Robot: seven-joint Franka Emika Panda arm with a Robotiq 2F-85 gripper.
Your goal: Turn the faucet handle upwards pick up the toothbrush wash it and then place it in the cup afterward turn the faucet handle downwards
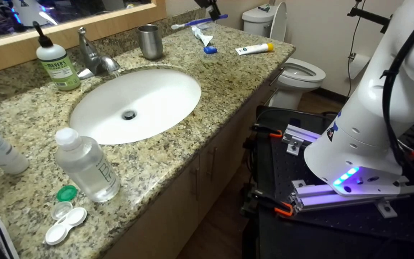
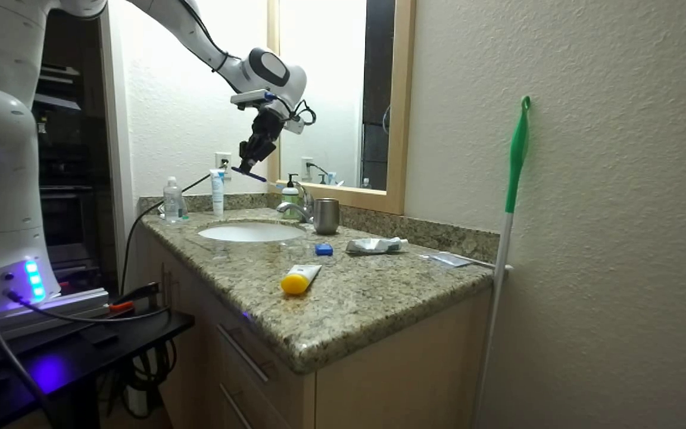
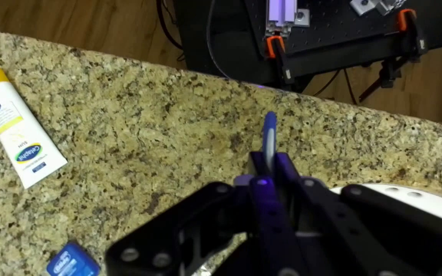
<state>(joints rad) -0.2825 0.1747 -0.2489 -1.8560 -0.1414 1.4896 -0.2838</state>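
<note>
My gripper (image 3: 270, 159) is shut on the blue toothbrush (image 3: 269, 132), whose handle end sticks out past the fingertips in the wrist view. In an exterior view the brush (image 1: 199, 22) hangs in the air, its white head pointing toward the faucet side. The grey metal cup (image 1: 150, 43) stands upright on the counter beside the faucet (image 1: 93, 59), with nothing seen sticking out of it. Atop the faucet, the chrome handle (image 1: 82, 34) points upward. A faint streak, apparently water, shows under the spout. Both exterior views place the gripper (image 2: 248, 165) above the counter.
The white sink (image 1: 149, 93) lies before the faucet. A green soap bottle (image 1: 59, 66) stands by the faucet, a clear bottle (image 1: 88, 169) at the near rim. A toothpaste tube (image 2: 374, 245), blue floss box (image 2: 323, 249) and yellow-capped tube (image 2: 300, 279) lie on the counter. A mirror (image 2: 325, 89) rises behind.
</note>
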